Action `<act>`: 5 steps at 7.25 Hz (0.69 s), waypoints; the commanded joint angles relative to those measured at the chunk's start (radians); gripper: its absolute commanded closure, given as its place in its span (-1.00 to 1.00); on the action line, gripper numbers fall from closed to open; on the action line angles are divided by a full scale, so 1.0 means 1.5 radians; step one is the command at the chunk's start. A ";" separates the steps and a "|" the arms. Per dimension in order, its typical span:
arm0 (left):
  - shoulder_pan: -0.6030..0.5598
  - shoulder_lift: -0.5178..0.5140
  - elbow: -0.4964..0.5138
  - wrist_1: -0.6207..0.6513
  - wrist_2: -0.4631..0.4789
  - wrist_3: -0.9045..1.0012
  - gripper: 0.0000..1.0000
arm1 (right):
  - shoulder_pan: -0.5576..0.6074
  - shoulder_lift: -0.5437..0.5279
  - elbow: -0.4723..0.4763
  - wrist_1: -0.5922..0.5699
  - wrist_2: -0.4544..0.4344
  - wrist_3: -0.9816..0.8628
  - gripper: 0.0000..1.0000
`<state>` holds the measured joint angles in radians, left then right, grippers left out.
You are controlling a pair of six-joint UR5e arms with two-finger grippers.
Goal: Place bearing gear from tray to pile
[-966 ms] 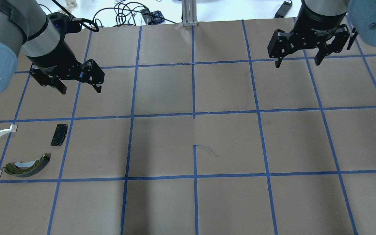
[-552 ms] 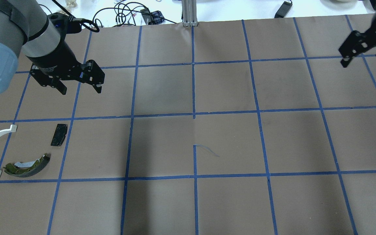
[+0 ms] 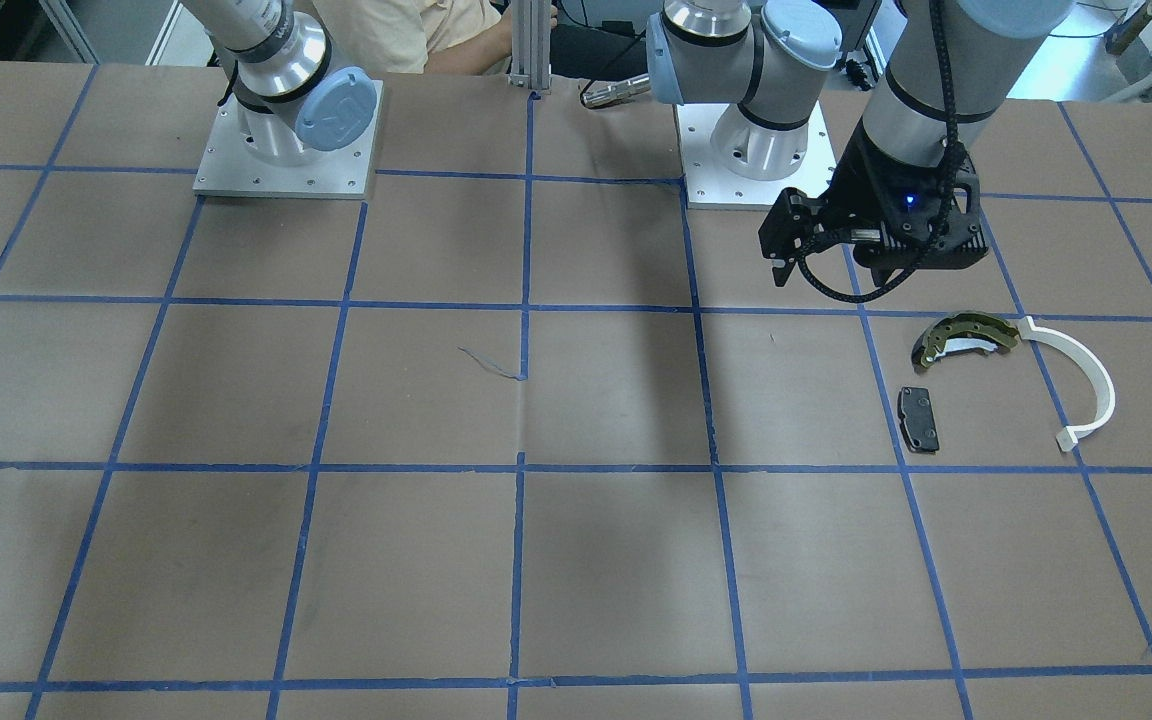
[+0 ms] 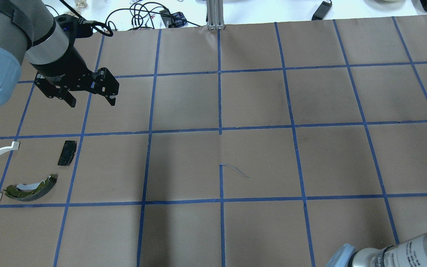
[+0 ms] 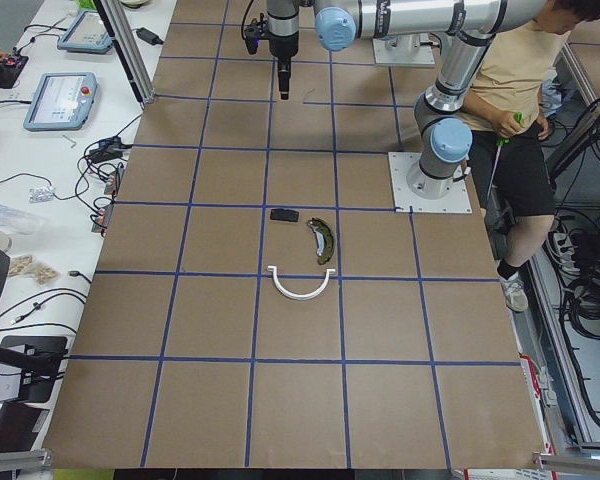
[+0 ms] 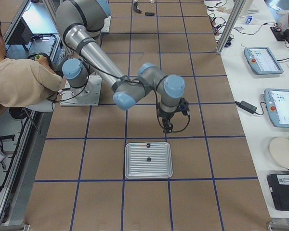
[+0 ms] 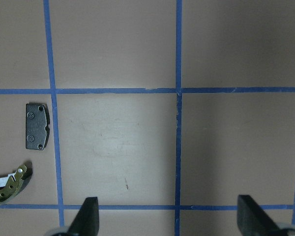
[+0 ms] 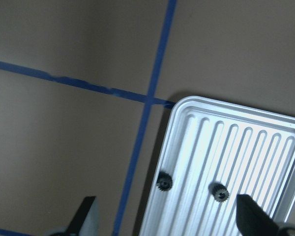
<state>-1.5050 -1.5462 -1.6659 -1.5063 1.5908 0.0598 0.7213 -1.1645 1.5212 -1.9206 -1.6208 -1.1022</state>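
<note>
The picking-up step was judged to be only starting, as nothing was held yet. The right gripper [image 6: 166, 126] was seen hanging just beside the tray [image 6: 135, 168], off the tray's edge that faces the pile [image 4: 20, 193], with its fingers spread wide and empty. Two small bearing gears [image 8: 164, 182] were lying in the tray, one right at that rim and one nearer the tray's middle. For the next move, the right gripper would need to be brought over one gear, lowered, and pressed shut on it. The gears looked tiny, so careful aim would be called for. The pile, made of a brake shoe [image 7: 7, 192], a white arc [image 3: 1103, 392] and a black pad [image 4: 67, 152], was laid far from the tray, at the table's other end. The left gripper [image 4: 91, 102] was hung far from the tray too, fingers spread, nothing held. The tray was shown only in the right side view and the right wrist view. It was left out of the overhead and front views, where the pile was shown clearly.
</note>
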 commanded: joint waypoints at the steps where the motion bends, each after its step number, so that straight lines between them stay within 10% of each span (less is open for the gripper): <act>1: 0.000 0.000 0.000 0.000 0.000 0.000 -1.00 | -0.063 0.081 0.001 -0.108 -0.006 -0.134 -0.78; 5: -0.001 0.000 0.000 0.004 0.003 0.001 -1.00 | -0.094 0.126 0.012 -0.127 0.002 -0.157 -0.77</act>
<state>-1.5060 -1.5457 -1.6659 -1.5057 1.5943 0.0608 0.5839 -0.9874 1.5346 -2.1074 -1.6184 -1.3350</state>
